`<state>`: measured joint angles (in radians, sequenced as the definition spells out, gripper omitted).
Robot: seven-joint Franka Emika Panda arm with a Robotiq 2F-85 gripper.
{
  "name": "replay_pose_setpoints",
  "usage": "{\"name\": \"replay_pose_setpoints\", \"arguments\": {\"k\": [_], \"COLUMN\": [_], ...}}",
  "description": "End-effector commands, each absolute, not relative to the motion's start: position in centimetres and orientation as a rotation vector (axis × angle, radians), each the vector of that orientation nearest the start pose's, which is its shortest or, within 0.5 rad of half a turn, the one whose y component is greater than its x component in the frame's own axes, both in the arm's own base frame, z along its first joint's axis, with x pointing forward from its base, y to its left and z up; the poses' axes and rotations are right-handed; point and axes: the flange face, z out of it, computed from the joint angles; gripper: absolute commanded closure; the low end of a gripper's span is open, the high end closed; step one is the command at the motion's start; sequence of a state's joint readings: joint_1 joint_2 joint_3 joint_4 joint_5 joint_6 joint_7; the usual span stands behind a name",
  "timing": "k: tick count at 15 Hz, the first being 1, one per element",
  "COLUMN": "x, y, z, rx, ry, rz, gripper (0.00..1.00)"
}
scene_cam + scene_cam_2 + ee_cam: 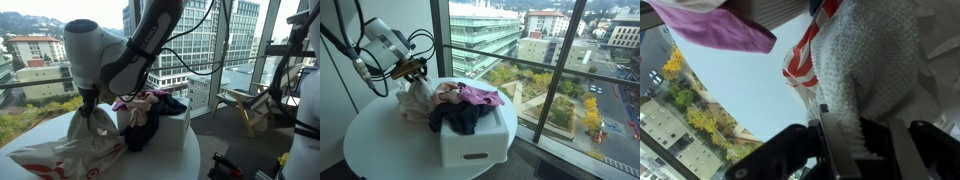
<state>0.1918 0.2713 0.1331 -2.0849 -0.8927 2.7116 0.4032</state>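
Cloth (pixel 875 60), white knit, pinched between nearly closed fingers (pixel 853 142), beside laundry basket (pixel 470 150).

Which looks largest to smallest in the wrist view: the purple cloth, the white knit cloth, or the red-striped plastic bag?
1. white knit cloth: largest, though it lies nearest the camera, which inflates it.
2. purple cloth: cut off by the frame's top edge.
3. red-striped plastic bag: only a narrow strip shows clearly.
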Motion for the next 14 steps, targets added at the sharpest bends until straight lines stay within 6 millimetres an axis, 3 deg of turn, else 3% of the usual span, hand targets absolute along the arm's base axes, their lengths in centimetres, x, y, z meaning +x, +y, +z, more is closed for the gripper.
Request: {"name": "replay_pose_setpoints", "arguments": {"k": [1, 5, 8, 10, 14], "x": [55.2, 54.6, 55.4, 56.3, 56.8], "y": [25.5, 30.0, 31.6, 32.1, 30.6], "z": [32.1, 32.0, 32.9, 33.6, 30.7], "rx": [-3.058, -2.935, -2.862, -2.811, -2.842], "ry": [-1.272, -1.392, -1.502, -1.579, -1.624], "rz": [-0.838, -0.956, -1.12, -1.252, -1.258], "gripper": [0.94, 0.94, 0.94, 0.94, 0.94]}}
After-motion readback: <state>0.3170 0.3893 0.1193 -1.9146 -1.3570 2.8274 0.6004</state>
